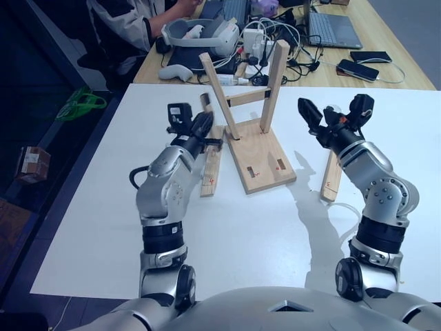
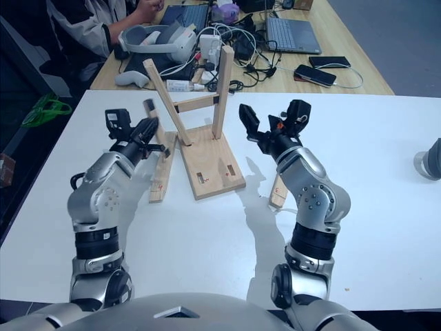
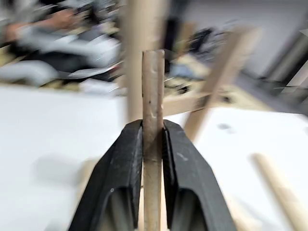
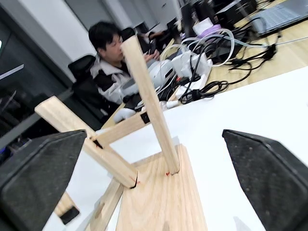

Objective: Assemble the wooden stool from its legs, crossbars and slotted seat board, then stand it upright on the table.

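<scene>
The slotted seat board [image 1: 265, 162] lies flat on the white table. Two legs [image 1: 220, 89] [image 1: 274, 83] stand up from its far end, joined by a crossbar [image 1: 247, 97]. My left gripper [image 1: 200, 127] is just left of the board, shut on a thin wooden bar [image 3: 153, 86] that sticks out past its fingertips. Beneath it, a loose leg [image 1: 211, 165] rests on the table. To the right of the upright legs my right gripper [image 1: 334, 114] hovers open, holding nothing. The wrist view shows its fingers [image 4: 38, 178] spread wide. Another loose leg [image 1: 331, 176] lies under the right arm.
Behind the table a wooden desk [image 1: 386, 72] carries a headset [image 1: 200, 34], laptops, cables and phones, with a person seated at its left. A grey object [image 2: 431, 160] sits at the table's right edge. The near half of the table [image 1: 241, 241] is bare.
</scene>
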`<action>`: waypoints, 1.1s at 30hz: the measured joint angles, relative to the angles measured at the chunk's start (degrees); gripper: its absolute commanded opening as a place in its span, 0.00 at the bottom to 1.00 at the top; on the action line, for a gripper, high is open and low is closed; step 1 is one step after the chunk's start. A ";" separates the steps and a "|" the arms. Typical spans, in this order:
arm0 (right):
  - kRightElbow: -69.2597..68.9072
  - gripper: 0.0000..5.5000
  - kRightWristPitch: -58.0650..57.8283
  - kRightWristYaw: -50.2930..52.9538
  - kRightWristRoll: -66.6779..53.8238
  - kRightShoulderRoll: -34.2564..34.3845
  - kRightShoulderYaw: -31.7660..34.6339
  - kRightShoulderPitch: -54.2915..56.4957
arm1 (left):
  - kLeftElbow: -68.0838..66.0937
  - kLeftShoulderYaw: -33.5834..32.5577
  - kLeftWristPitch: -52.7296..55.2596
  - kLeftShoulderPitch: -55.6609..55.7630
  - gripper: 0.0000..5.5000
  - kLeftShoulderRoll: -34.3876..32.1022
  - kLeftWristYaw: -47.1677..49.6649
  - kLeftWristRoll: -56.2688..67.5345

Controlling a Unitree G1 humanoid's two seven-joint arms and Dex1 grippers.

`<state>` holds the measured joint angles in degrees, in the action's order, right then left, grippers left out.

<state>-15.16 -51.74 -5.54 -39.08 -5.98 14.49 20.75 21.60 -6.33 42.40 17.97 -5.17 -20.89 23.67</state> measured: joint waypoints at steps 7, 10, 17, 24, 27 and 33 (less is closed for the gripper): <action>4.21 0.98 -2.65 -5.20 -2.33 -4.68 0.00 4.85 | 10.22 0.92 15.15 0.97 0.07 -9.55 -10.20 19.46; 4.57 0.98 -4.15 -6.32 -4.14 -5.76 0.39 5.97 | 10.45 2.91 15.42 0.96 0.07 -11.98 -10.98 19.82; 3.30 0.92 -8.09 -6.05 -9.36 -3.95 0.29 6.37 | 10.21 7.22 13.17 1.02 0.07 -12.67 -10.85 19.52; 0.12 0.73 -9.34 -3.80 -12.09 -1.09 -1.49 6.37 | 9.16 11.14 10.42 1.25 0.07 -14.24 -11.24 17.26; -0.51 0.62 -9.56 -3.11 -12.96 -0.63 -1.89 6.36 | 9.07 12.26 9.14 1.25 0.07 -15.26 -11.74 16.03; -1.73 0.62 -10.37 -2.55 -14.11 0.08 -3.15 6.36 | 8.81 15.45 6.36 1.24 0.07 -17.54 -12.76 12.67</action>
<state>-16.89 -62.11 -8.09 -53.19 -5.90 11.34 27.11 30.41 9.12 48.77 19.21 -22.71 -33.65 36.34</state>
